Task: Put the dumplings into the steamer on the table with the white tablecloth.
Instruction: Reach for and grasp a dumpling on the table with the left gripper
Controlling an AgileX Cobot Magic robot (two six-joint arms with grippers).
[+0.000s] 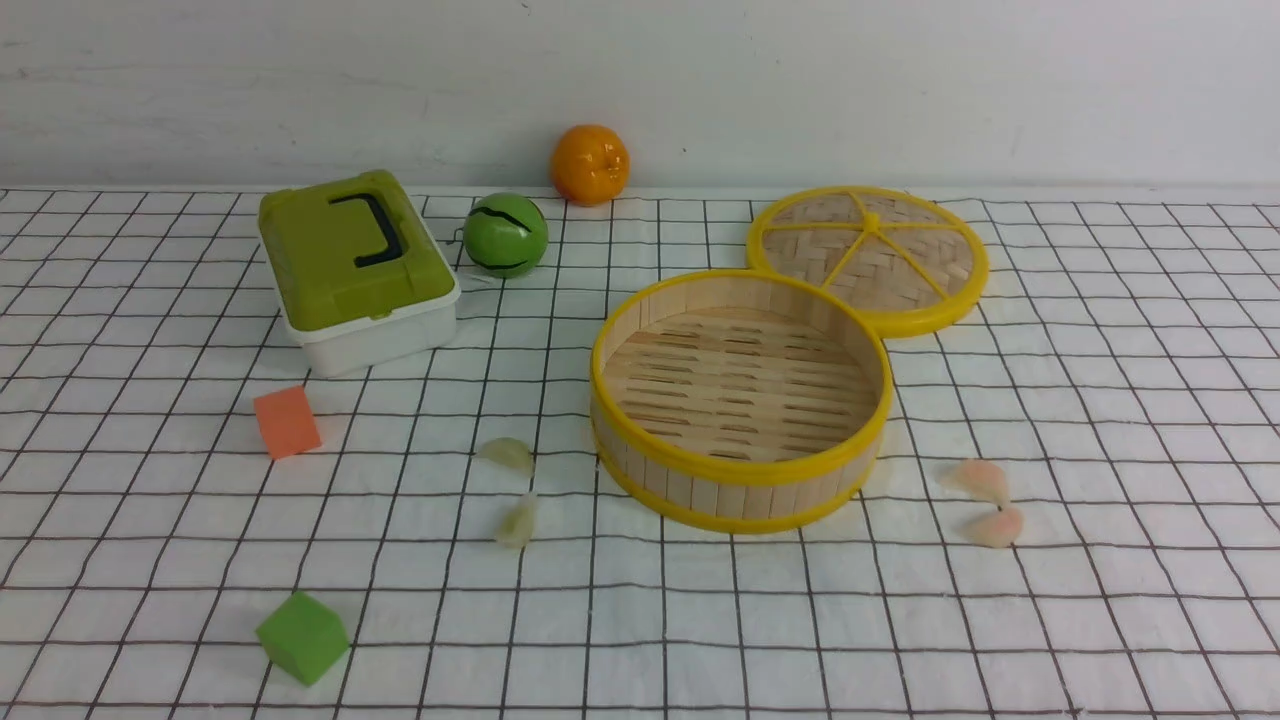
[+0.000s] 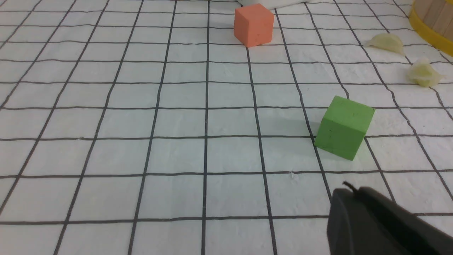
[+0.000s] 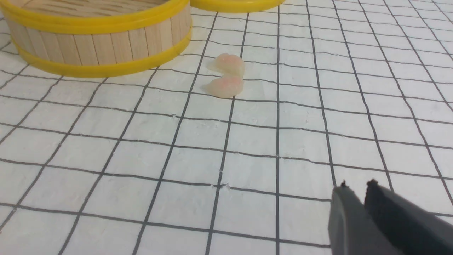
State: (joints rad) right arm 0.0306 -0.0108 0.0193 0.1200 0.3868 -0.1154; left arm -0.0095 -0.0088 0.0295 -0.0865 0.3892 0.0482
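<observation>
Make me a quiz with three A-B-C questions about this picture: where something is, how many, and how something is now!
1. Where is the flat lid?
A) on the green ball
B) behind the steamer
C) under the orange cube

2. How many dumplings are pink?
A) two
B) four
C) none

3. How is the steamer?
A) covered
B) full of dumplings
C) open and empty

Right letters:
1 B: the lid lies on the cloth beyond the steamer.
2 A: two pink dumplings sit right of it.
3 C: its slatted floor shows bare.
</observation>
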